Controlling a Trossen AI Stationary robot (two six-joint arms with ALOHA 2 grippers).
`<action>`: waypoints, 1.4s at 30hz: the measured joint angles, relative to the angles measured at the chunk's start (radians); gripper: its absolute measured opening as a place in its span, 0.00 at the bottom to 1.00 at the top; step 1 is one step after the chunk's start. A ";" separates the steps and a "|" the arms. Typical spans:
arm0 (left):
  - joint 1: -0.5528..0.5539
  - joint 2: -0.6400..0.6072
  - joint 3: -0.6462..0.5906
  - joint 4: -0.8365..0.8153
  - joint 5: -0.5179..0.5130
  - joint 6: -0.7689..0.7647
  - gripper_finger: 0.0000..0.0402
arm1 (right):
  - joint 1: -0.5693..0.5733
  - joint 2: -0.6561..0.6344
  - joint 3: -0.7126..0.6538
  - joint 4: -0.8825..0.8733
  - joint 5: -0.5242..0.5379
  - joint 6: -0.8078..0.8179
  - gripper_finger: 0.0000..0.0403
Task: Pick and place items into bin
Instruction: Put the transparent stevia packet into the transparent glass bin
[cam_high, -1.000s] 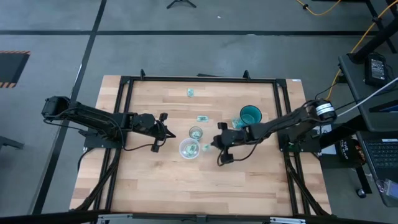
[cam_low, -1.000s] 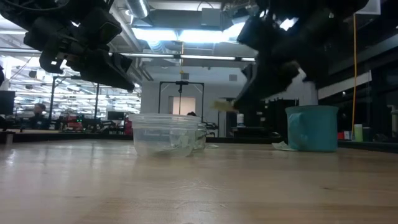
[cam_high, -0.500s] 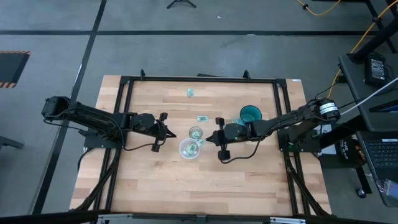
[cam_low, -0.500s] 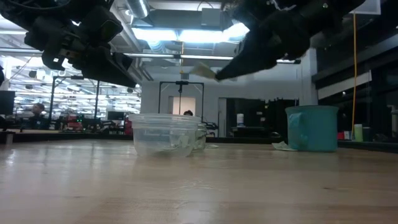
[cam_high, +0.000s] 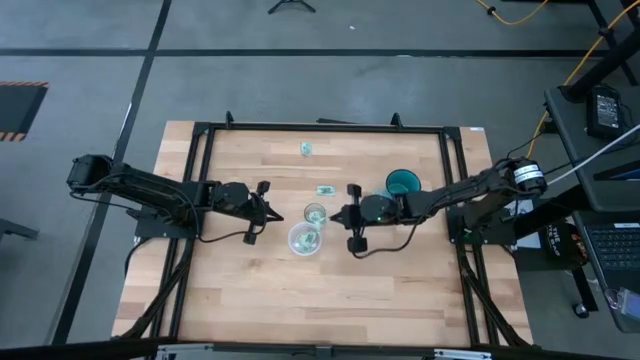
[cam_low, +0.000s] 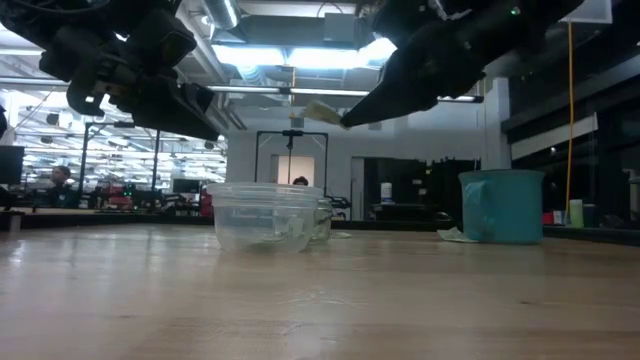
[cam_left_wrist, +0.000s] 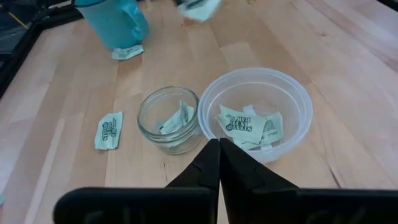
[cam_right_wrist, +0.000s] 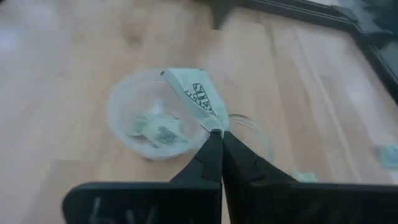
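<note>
Your right tool (cam_right_wrist: 217, 134) pinches a packet (cam_right_wrist: 194, 96) by one corner, so it hangs free for a clean drop; the bowl (cam_right_wrist: 118, 106) lies just ahead and below. Your left tool (cam_left_wrist: 219, 149) waits pressed together beyond the bowl, out of the way.

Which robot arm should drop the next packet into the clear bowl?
The right: its gripper already pinches a packet above the bowl. The left gripper is shut and empty.

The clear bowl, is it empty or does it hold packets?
Not empty. The bowl holds several packets on its bottom, seen in both wrist views.
</note>
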 joint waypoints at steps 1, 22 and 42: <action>0.000 0.000 0.000 0.000 0.000 0.005 0.00 | -0.005 0.000 0.010 -0.023 0.010 0.003 0.00; 0.000 0.000 0.000 -0.002 0.001 0.006 0.02 | -0.034 0.321 0.476 -0.630 0.181 -0.100 0.00; 0.000 0.000 0.000 -0.002 0.001 0.006 0.01 | -0.048 0.397 0.530 -0.675 0.255 -0.159 0.00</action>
